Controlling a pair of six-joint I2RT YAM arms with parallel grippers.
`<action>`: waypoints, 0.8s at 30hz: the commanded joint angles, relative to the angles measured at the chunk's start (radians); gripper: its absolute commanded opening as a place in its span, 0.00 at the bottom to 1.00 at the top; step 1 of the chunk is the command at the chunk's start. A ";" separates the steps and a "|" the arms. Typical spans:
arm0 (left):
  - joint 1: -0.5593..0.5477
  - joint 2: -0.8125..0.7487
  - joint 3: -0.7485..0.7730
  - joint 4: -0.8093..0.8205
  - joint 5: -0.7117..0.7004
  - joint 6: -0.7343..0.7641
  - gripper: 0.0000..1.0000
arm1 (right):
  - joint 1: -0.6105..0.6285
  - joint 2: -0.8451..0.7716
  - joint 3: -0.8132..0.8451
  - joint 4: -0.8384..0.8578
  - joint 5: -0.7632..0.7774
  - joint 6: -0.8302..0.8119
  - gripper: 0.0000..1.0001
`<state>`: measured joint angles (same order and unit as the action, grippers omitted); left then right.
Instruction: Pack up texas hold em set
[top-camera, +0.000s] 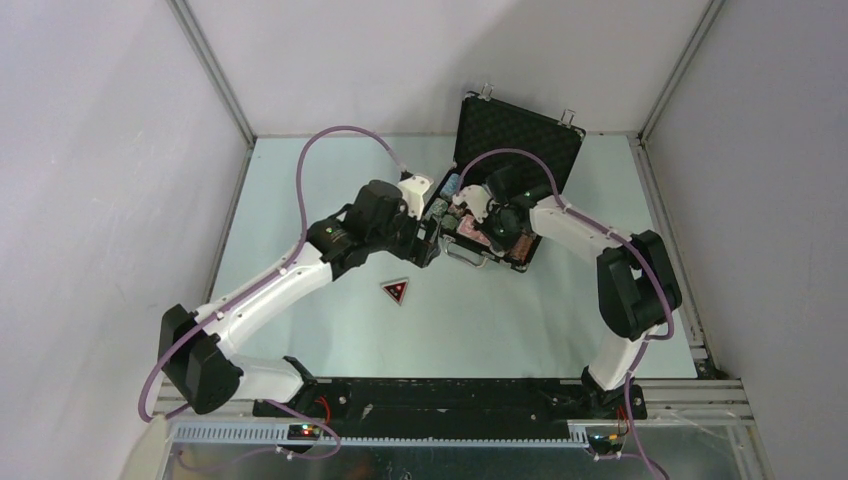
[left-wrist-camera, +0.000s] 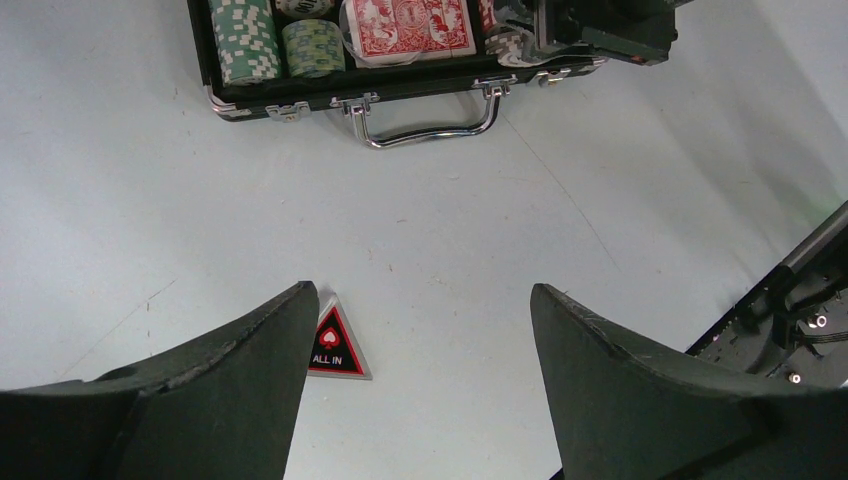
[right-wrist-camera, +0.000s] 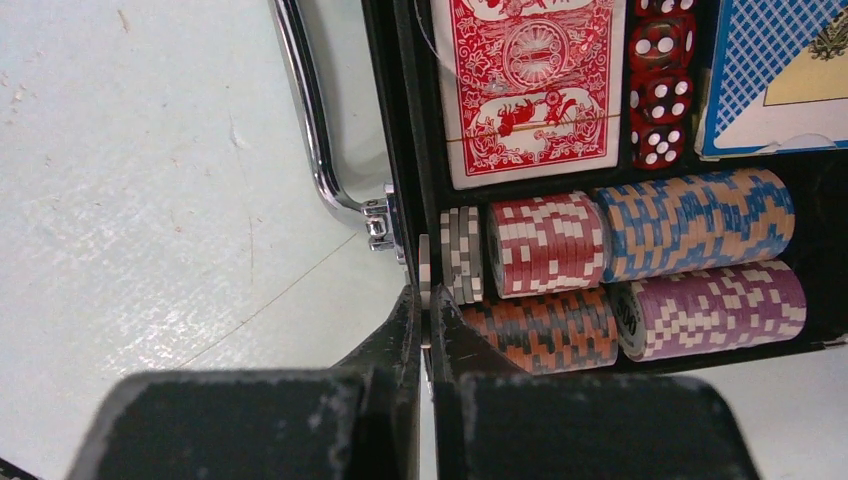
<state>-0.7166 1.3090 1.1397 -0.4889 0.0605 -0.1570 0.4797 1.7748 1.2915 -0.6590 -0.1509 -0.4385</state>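
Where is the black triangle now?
In the top view, the triangle lies on the table, outside the case, in front of its handle and nearer the left arm.

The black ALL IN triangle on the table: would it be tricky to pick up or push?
Probably tricky to pinch: the triangle lies flat on the table, showing little edge for the open left fingers. Pushed, it would likely slide, not roll, having straight sides. It looks rigid, so unlikely to bend.

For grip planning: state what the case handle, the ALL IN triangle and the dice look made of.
Case handle: polished chrome-look metal, with bright mirror-like highlights. ALL IN triangle: likely glossy plastic, with a printed face and silvery bevelled edge. Dice: probably translucent red plastic, with white pips.
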 joint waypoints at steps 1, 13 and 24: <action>0.013 -0.002 0.008 0.001 0.035 0.021 0.84 | 0.006 -0.001 0.042 0.011 0.100 -0.028 0.00; 0.021 0.000 -0.007 0.011 0.075 0.017 0.84 | -0.004 -0.044 0.049 -0.017 0.059 -0.044 0.00; 0.022 -0.004 -0.015 0.016 0.079 0.015 0.84 | -0.006 -0.017 0.111 -0.069 0.018 -0.048 0.00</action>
<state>-0.7013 1.3094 1.1259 -0.4889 0.1192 -0.1566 0.4801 1.7744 1.3491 -0.7158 -0.1314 -0.4660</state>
